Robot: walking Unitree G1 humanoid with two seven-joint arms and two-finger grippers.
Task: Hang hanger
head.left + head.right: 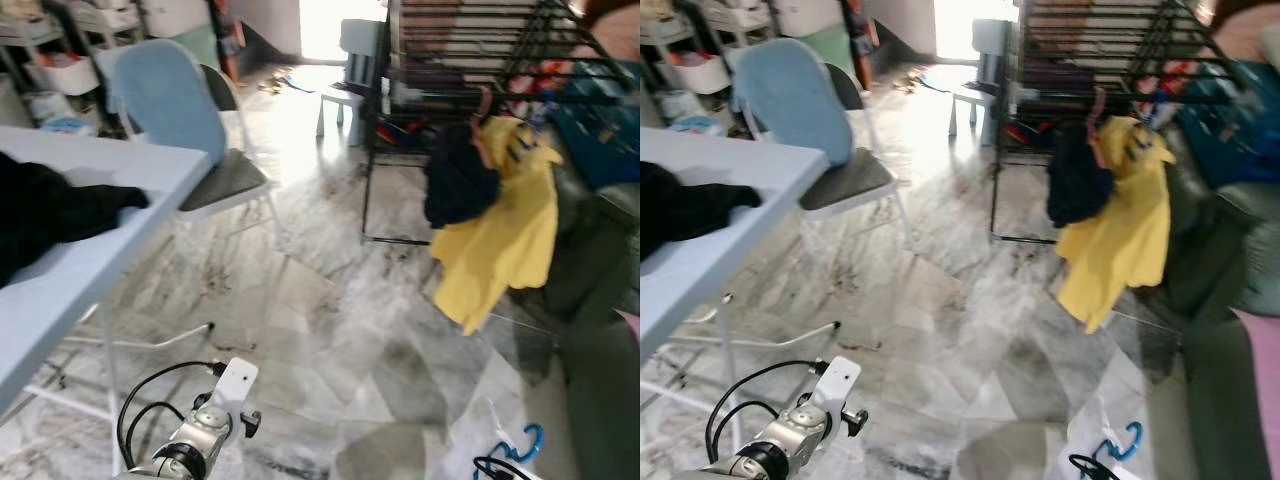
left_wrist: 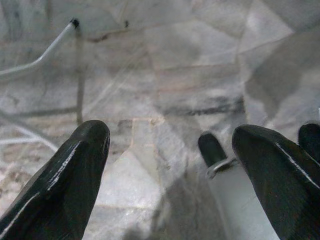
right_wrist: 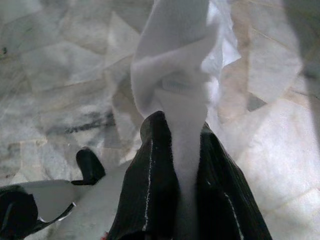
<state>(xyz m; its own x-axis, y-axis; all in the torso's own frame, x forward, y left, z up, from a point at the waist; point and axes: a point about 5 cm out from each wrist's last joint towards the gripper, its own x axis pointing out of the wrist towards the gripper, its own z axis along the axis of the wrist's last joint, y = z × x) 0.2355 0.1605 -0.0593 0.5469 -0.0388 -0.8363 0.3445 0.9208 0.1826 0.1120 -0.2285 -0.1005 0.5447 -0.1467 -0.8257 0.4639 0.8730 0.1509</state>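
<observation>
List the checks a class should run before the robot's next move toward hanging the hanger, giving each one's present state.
1. Right hand gripping the white cloth: ok, shut on it.
2. Left hand free: ok, open above the floor.
3. Blue hanger secured: cannot tell; it shows low at the robot's right.
4. Drying rack in sight: ok, ahead.
5. Free rail on it: cannot tell; a yellow shirt hangs there.

Marble floor and white worktop before me

A black garment (image 1: 45,215) lies on my worktop (image 1: 120,235); on the marble floor (image 1: 340,330) stand a blue-backed chair (image 1: 190,130) and a black drying rack (image 1: 450,60).
</observation>
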